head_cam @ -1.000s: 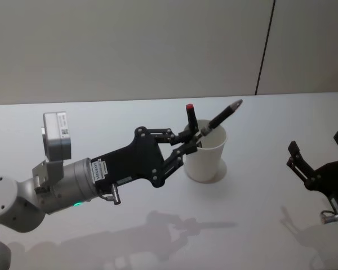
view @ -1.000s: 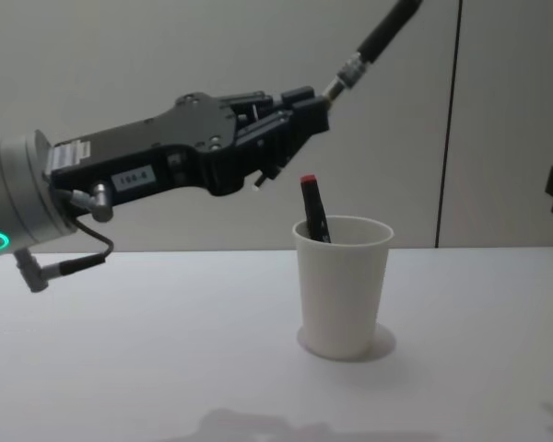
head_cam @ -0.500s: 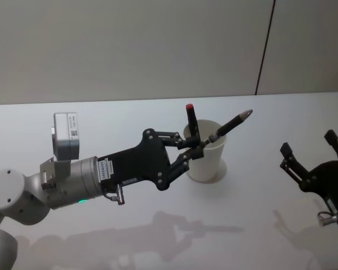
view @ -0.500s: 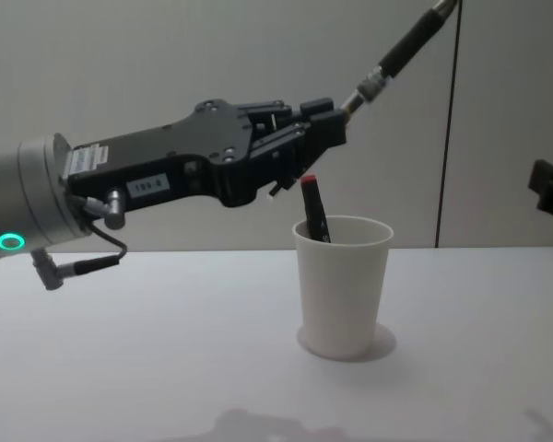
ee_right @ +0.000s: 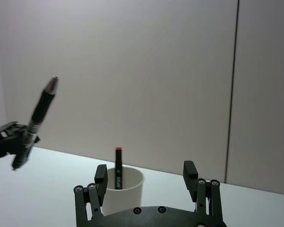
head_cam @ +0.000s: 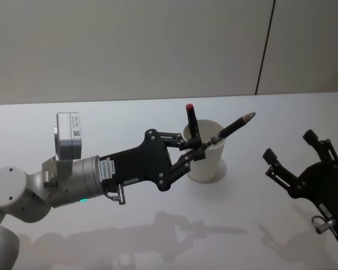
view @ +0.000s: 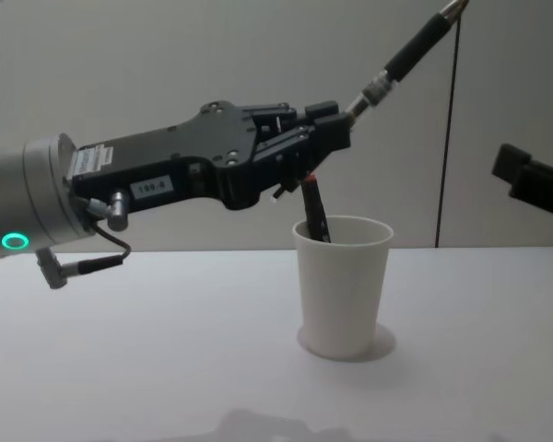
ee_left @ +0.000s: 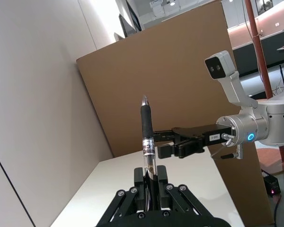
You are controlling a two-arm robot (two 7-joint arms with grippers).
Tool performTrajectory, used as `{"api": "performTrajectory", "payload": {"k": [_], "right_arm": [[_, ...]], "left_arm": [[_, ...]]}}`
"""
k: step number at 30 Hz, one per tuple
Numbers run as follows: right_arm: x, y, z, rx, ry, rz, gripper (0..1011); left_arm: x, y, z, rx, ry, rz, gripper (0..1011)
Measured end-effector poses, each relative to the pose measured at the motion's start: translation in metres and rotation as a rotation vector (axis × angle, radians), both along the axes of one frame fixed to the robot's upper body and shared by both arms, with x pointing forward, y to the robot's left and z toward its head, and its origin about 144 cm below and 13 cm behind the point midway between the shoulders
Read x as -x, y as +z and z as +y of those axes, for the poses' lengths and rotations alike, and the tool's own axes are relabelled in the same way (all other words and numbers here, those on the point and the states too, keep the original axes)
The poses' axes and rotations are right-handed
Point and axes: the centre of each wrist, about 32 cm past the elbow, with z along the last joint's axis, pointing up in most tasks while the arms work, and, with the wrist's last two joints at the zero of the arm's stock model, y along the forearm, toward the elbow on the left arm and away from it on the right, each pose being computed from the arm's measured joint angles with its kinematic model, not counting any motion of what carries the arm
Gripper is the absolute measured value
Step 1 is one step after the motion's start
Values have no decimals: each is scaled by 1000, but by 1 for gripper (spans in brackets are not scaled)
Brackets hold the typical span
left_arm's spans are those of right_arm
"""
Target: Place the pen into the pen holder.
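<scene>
Left gripper point(head_cam: 198, 147) is clamped on the pen point(head_cam: 232, 127), which slants up and right above the cup point(head_cam: 208, 163); a red-capped marker point(head_cam: 190, 119) stands inside the cup, beside the fingers; the pen tip is farther right than a second ago; right gripper point(head_cam: 289, 145), fingers apart, has edged nearer the cup over the table point(head_cam: 158, 236).

You have a matt white paper pen holder point(view: 341, 285) with a smooth wall, on a smooth white counter point(head_cam: 129, 118) that carries a faint sheen. The pen point(ee_left: 146, 132) has a clear, glossy plastic barrel, a black rubbery-looking grip and a metal tip. Your left gripper point(head_cam: 198, 147) is matt black, and the arm point(head_cam: 73, 180) behind it looks like satin silvery metal.
</scene>
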Motion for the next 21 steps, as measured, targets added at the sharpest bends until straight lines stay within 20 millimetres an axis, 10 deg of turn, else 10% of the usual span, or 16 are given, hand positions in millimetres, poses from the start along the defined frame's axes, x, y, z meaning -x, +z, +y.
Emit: {"api": "performTrajectory", "payload": {"k": [21], "right_arm": [[-9, 13, 0, -106, 298, -30, 1002]], "left_arm": [[-1, 0, 0, -4, -6, -2, 172]]}}
